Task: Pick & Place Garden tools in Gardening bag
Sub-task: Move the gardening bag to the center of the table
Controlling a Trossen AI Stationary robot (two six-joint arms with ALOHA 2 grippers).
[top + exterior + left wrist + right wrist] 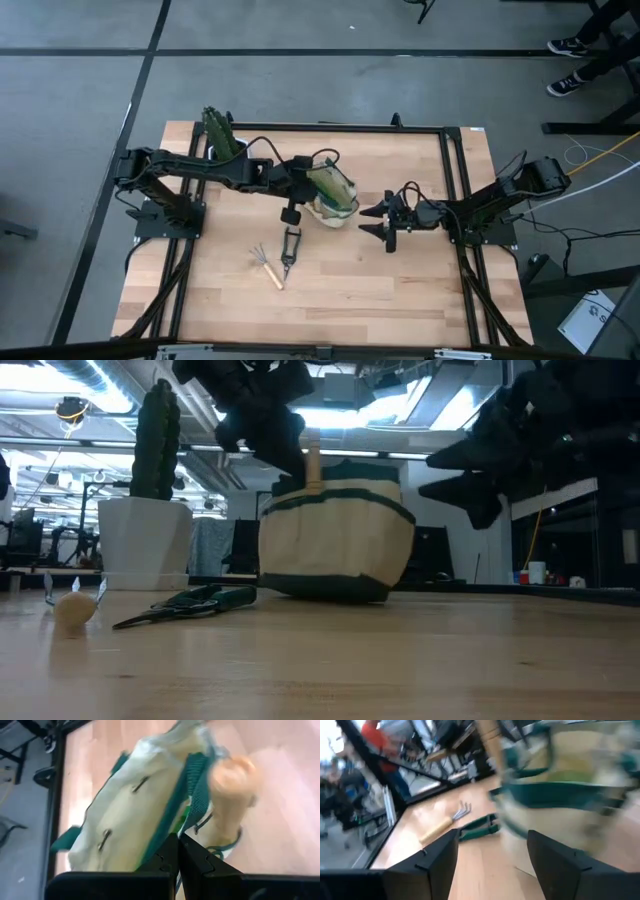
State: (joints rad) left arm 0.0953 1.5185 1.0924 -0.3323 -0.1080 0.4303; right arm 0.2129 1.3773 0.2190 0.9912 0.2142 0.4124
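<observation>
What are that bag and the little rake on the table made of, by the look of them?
Bag: looks like tan woven fabric with green trim; its sides sag softly. Rake: pale handle, probably unvarnished wood; thin grey prongs, likely metal.

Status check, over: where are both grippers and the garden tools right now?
Left gripper shut on tan fabric bag rim. Right gripper open beside bag, empty. Wooden-handled claw rake and green-handled shears on table. Nothing blocking.
</observation>
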